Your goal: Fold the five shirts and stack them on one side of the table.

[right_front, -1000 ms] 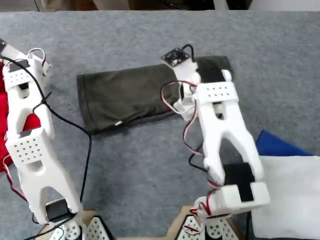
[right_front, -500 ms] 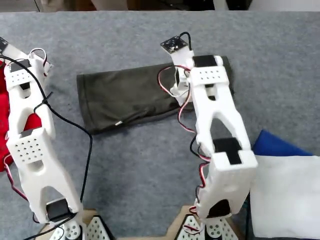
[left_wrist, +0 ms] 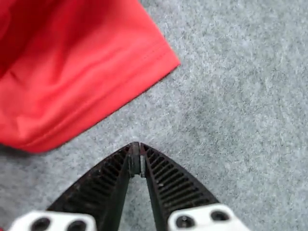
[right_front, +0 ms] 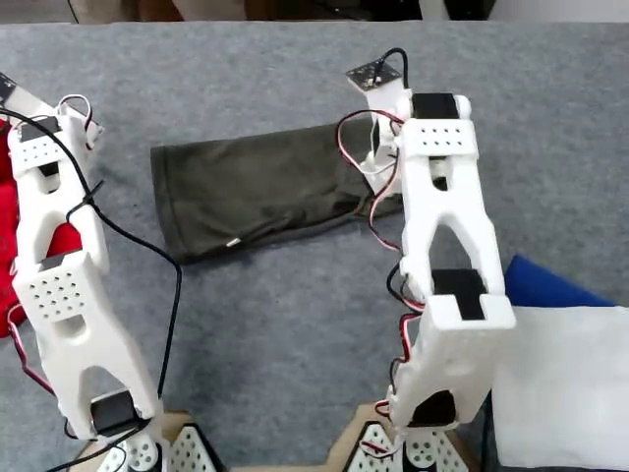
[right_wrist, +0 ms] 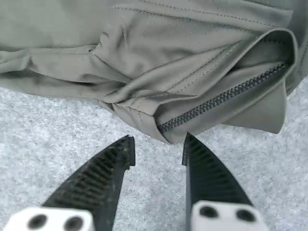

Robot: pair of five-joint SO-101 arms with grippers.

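Tabletop (right_front: 265, 324): grey felt, carrying all the shirts.
Olive shirt (right_front: 246, 187): a long folded strip lying across the middle, nearer the far edge.
White shirt (right_front: 560, 383): folded flat at the near right corner, on top of a blue shirt (right_front: 536, 285).
Red shirt (left_wrist: 72, 72): at the left edge, beside the left arm (right_front: 54, 256).
Right arm (right_front: 442, 226): has stretched out and swung towards the right edge, so its wrist is now over the olive shirt's right end. The shirt itself has not shifted.
Right end effector (right_wrist: 159, 139): moderately parted and empty, with its tips just short of the zip edge (right_wrist: 226, 96).
Left end effector (left_wrist: 136, 147): closed tip to tip on nothing, above bare felt near the red shirt. The left arm has not moved.
Meaning: probably lining up to pinch that end and fold it across. The olive and red shirts are not yet stacked.
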